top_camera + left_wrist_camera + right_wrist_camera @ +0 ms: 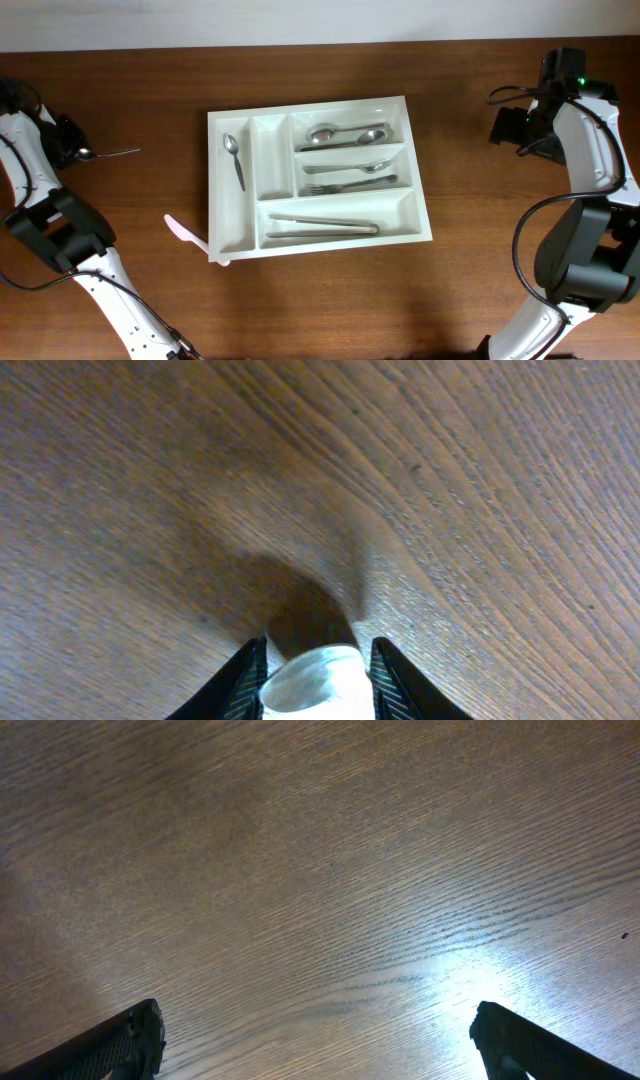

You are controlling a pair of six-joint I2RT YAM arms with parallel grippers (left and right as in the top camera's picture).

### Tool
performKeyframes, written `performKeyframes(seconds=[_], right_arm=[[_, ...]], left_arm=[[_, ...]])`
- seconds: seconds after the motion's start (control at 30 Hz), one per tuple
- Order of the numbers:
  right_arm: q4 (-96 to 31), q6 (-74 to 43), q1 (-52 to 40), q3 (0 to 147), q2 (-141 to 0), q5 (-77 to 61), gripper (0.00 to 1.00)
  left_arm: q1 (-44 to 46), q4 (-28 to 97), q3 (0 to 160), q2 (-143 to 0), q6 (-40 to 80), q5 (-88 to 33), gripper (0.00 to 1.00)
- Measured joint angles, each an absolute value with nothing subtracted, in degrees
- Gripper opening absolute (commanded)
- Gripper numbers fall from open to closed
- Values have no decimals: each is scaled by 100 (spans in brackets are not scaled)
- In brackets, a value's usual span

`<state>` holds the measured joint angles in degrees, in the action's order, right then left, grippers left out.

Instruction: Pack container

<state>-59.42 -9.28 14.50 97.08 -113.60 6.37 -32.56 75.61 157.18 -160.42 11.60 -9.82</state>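
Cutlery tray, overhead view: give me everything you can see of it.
The container is a white, glossy, plastic-looking rectangular tray. It lies flat and slightly skewed in the middle of the wooden table. It has five compartments: two narrow upright slots at the picture's left and three long horizontal ones. The outer slot holds a small spoon; the next is empty. The top row holds two spoons, the middle row a spoon and fork, and the bottom row long metal utensils. A pale pink utensil lies at the lower-left corner; contact is unclear.
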Motion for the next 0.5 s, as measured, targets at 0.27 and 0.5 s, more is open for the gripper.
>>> performKeyframes(seconds=[0.27,0.5], right_arm=[[-5940,-923,1450,9708,-11360,639,99],[-5940,-923,1450,9708,-11360,639,99]], left_arm=[[-3253,7568,15718,-16042,1164,-996,14],[-3253,7566,15718,-16042,1164,-1103,2]])
